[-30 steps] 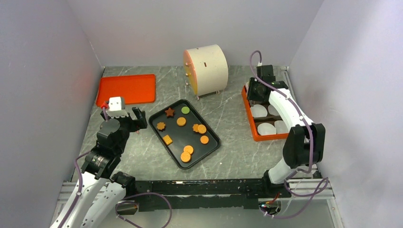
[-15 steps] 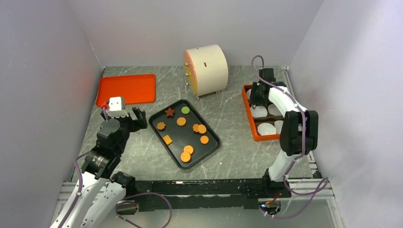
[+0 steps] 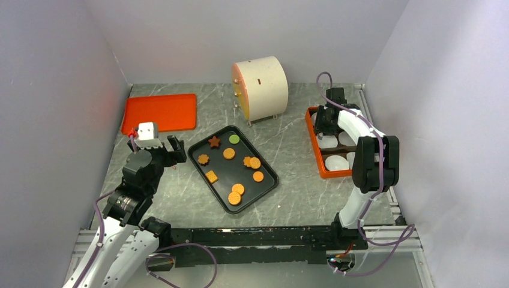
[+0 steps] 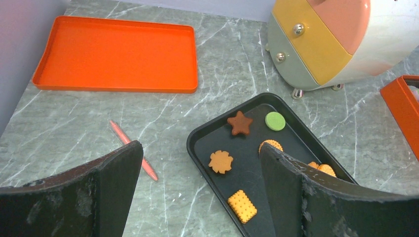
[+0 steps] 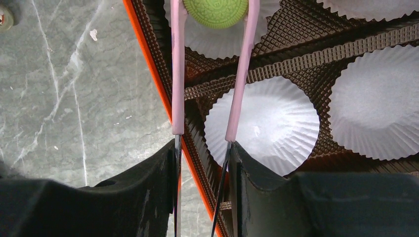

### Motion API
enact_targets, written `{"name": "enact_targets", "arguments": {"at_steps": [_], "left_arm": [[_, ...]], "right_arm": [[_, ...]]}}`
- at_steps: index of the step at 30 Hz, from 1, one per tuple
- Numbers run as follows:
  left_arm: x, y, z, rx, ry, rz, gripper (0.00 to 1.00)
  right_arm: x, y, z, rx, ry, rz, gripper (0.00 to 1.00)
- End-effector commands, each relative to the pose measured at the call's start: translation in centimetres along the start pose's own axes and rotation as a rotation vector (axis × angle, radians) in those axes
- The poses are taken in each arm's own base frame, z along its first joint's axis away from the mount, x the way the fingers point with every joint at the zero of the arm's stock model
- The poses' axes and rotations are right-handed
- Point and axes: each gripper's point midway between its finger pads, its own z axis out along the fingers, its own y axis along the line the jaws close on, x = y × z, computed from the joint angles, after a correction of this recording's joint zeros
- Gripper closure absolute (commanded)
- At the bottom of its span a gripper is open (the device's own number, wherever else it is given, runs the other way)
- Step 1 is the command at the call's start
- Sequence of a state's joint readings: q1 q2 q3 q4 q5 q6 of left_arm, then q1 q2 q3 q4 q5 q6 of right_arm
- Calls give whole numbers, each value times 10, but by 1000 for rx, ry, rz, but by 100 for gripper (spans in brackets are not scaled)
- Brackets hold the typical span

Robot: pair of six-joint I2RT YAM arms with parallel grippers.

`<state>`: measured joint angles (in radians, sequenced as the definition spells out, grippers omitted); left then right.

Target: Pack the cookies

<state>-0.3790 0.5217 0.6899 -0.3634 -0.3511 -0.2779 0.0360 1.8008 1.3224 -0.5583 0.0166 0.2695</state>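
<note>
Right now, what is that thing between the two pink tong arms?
A round green cookie. It sits between the tips of the pink tongs, over a white paper liner. The right wrist view shows it.

Table [image 3: 294, 150] — black tray [image 3: 237, 174], orange tray [image 3: 161, 112], box [image 3: 316, 147], drum [image 3: 261, 87], pink stick [image 4: 133, 149].

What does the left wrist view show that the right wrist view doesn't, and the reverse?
Left wrist only: the black tray of cookies, an orange tray, a pink stick. Right wrist only: pink tongs clamped in the right gripper, a green cookie between their tips, over white paper liners. Both: the marble table and the orange box's edge.
</note>
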Motion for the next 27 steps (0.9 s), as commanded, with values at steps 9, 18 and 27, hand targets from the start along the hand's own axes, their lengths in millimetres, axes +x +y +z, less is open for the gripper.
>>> {"name": "enact_targets", "arguments": {"at_steps": [9, 18, 27], "left_arm": [[-4, -6, 2, 25, -20, -2, 7], [-4, -6, 2, 30, -19, -1, 7], [-4, -7, 3, 32, -16, 0, 8]], "right_arm": [[-22, -3, -11, 10, -84, 2, 52], [-30, 6, -36, -36, -153, 13, 56], [-25, 39, -62, -99, -189, -39, 60]]}}
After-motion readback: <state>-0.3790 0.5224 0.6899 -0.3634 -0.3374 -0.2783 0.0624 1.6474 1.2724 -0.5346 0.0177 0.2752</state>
